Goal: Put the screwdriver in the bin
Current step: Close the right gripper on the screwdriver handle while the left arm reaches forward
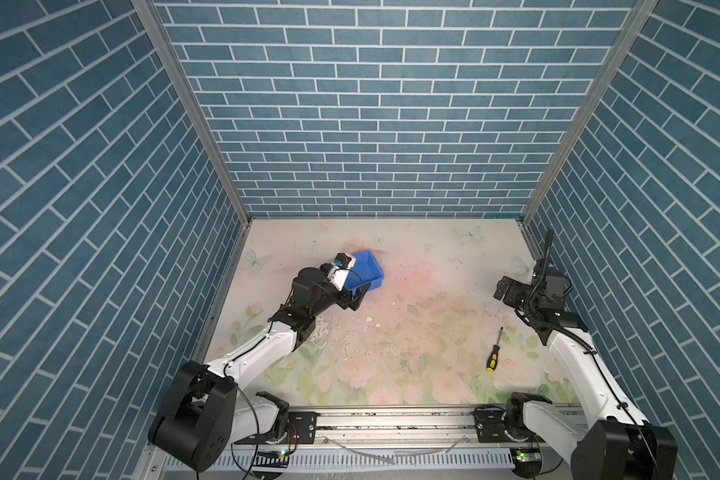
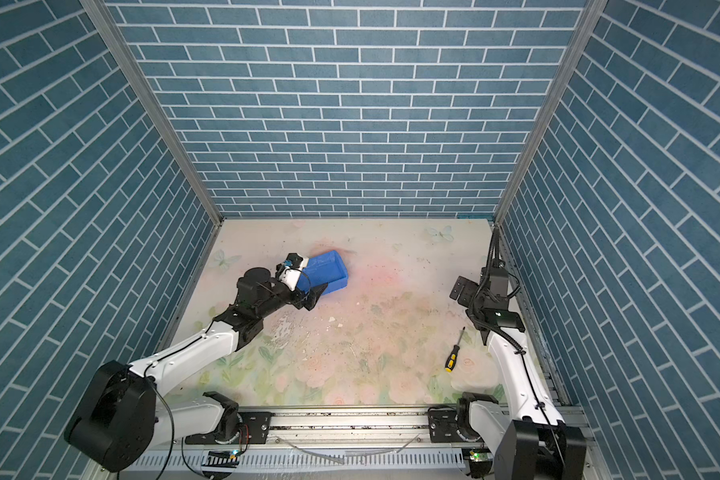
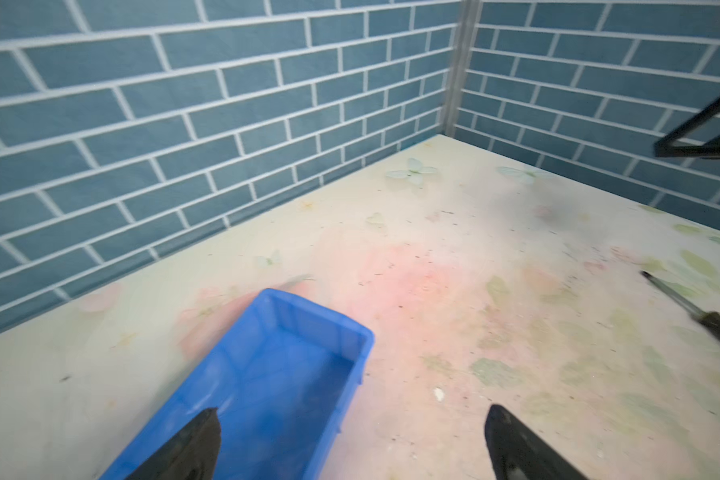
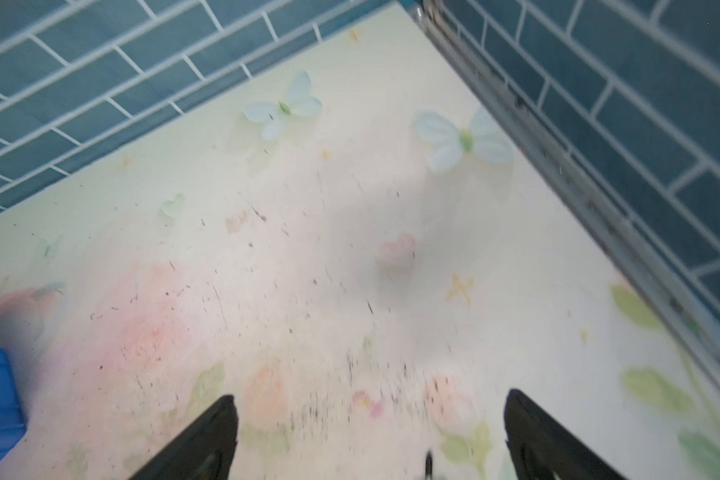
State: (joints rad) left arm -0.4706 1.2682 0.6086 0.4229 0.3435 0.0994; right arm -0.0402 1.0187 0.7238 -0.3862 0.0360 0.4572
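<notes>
Lower right in a top view, the screwdriver (image 1: 494, 351) is being shown, shaft pointing up-frame at the nearer right gripper (image 1: 503, 290); that and the left gripper (image 3: 352, 413) are being held open.

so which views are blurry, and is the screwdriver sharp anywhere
Both top views are sharp, the screwdriver crisp; the left wrist view is soft, the bin hazy and the screwdriver smeared at the frame's edge; the right wrist view is blurriest, the table print streaked.
</notes>
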